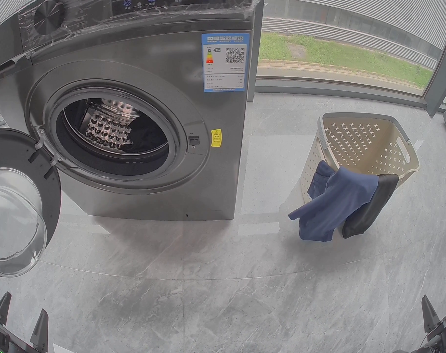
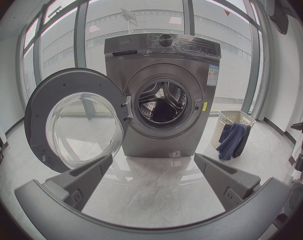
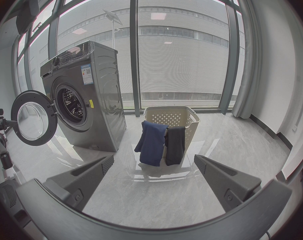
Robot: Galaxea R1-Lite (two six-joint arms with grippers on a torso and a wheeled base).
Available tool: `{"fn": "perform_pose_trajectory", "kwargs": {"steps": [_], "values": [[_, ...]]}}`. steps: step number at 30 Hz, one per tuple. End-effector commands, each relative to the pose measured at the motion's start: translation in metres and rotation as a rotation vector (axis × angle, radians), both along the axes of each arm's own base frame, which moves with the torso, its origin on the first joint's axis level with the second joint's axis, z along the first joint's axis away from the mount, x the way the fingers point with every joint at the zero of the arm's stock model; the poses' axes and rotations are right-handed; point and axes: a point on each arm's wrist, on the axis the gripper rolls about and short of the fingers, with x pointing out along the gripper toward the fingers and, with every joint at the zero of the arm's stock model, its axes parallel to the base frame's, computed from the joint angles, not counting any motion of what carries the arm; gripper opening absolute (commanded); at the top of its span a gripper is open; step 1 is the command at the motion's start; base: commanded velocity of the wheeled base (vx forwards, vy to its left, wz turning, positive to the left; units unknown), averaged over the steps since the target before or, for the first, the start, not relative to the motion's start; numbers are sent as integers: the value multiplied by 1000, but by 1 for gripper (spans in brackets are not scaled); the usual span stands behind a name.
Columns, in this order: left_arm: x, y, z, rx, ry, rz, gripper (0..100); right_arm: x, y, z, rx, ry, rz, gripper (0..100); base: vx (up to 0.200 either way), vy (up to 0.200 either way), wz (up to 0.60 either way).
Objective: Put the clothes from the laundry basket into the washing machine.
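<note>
Left claw [image 2: 153,160] and right claw [image 3: 154,160] released and empty, a blue garment [image 1: 337,199] and a black garment [image 1: 371,206] hang over the near rim of the laundry basket [image 1: 363,115], apart from the open washing machine [image 1: 223,172]; a grip high at the rim should lift cleanly

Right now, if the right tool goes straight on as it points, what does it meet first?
Probably the blue garment and black garment hanging on the laundry basket; the floor between looks free, depth unclear.
</note>
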Motion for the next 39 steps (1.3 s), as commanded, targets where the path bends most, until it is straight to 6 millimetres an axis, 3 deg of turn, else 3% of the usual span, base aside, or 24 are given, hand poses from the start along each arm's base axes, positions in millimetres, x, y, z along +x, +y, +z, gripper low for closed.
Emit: {"fn": "perform_pose_trajectory", "kwargs": {"steps": [1, 11, 23, 39], "values": [[1, 0, -5, -5, 10, -1, 100, 0, 0, -3, 0, -1, 0, 100, 0, 0, 0], [1, 0, -5, 14, 10, -4, 100, 0, 0, -3, 0, -1, 0, 100, 0, 0, 0], [1, 0, -5, 3, 10, 6, 100, 0, 0, -3, 0, -1, 0, 100, 0, -200, 0], [1, 0, -5, -1, 10, 6, 100, 0, 0, -3, 0, -1, 0, 100, 0, -13, 0]]}}
